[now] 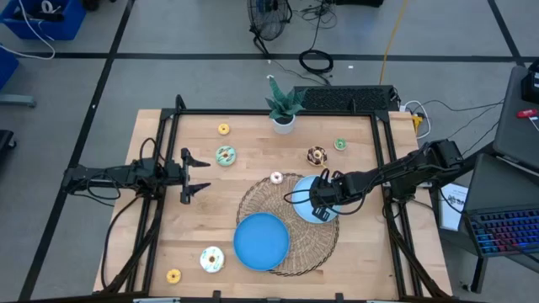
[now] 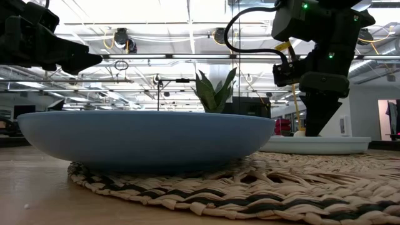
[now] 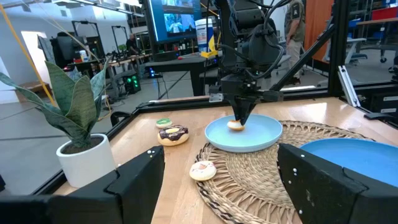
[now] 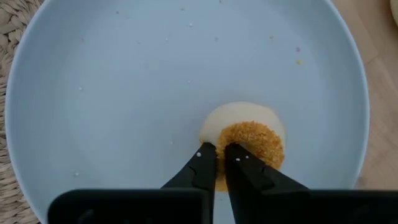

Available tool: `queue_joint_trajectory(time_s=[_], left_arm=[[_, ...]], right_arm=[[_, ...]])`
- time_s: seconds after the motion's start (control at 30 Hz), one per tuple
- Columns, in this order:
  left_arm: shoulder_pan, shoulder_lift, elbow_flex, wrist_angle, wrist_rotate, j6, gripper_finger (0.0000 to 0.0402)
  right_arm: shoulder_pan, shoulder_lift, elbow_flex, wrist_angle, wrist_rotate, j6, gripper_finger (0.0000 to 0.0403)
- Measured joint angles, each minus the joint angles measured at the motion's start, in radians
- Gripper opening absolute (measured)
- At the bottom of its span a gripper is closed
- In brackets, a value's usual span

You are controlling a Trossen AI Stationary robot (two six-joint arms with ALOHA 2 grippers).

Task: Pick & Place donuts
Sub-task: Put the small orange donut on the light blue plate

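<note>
Two dark robot arms, made of thin black parts.
The right gripper has two black pointed fingers, each with a tiny white dot. Black cables loop along the right arm, where little green lights glow. The left gripper has thin, pointed black fingers.

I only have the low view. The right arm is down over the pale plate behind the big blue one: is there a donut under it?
Observer: Yes. The right gripper, fingers shut, has its tips at the edge of a small cream donut with orange crumbs lying on the pale blue plate.
Operator: And the left arm?
Observer: The left gripper hovers open and empty at the left of the wooden table.
Operator: Any donuts off the plates?
Observer: Several, including a teal-iced donut and a chocolate-brown donut.
</note>
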Motion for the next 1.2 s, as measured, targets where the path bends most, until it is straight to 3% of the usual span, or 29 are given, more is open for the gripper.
queue_joint_trajectory(time_s=[0.37,0.53,1.2], left_arm=[[0.000,0.000,0.000,0.000,0.000,0.000,0.0306],[0.000,0.000,0.000,0.000,0.000,0.000,0.0306],[0.000,0.000,0.000,0.000,0.000,0.000,0.0306]], right_arm=[[-0.010,0.000,0.000,0.002,0.003,-0.001,0.0151],[-0.018,0.000,0.000,0.005,-0.007,-0.001,0.0190],[-0.092,-0.019,0.000,0.036,-0.234,0.029,0.0188]])
